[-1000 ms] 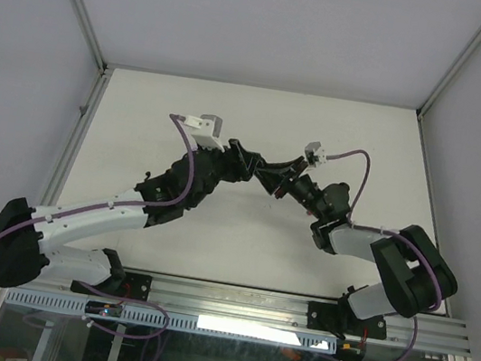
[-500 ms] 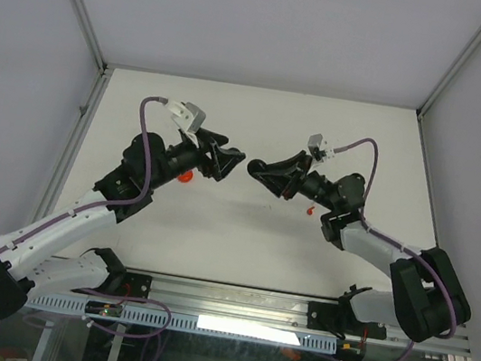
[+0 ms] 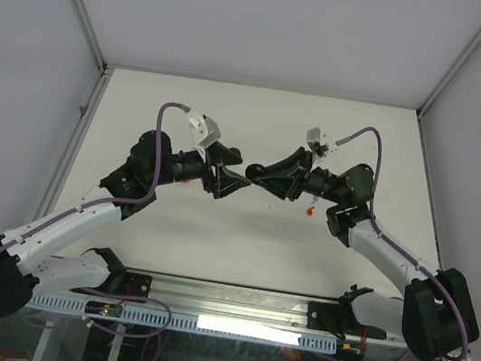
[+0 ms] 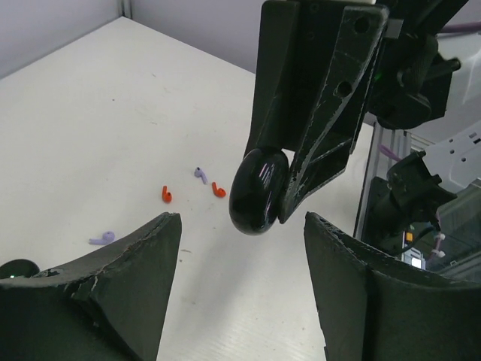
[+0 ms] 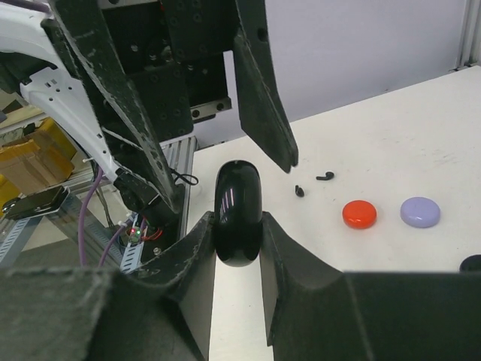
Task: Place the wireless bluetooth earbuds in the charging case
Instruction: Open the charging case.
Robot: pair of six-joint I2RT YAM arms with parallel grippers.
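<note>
Loose on the counter (image 4: 83, 105), none of them seated: a red earbud (image 4: 166, 194), a second red earbud (image 4: 219, 189) and a lilac earbud (image 4: 201, 174) in a small cluster, at about nine o'clock from the held case in the left wrist view. Apart from these, towards eight o'clock: a second lilac earbud (image 4: 101, 239). In the right wrist view, black earbuds (image 5: 325, 177), two near each other, at about two o'clock from the same case.

Up off the counter, clear of every bud: the black charging case (image 5: 237, 192), a glossy disc held edge-on. Clenched on its two flat faces: the right pincer (image 5: 237, 226). Facing it, released and spread wide: the left pincer (image 4: 240, 226), one finger to either side of the case, apparently touching nothing. No open gap visible on the case; lid judged shut.

Further out, at three o'clock in the right wrist view, side by side on the counter: a red case (image 5: 359, 213) and a lilac case (image 5: 420, 211), both closed.

Progress, by judgement: early. Done: case raised between the two arms. Left: opening the lid, picking up the likely matching black pair, seating each bud.
</note>
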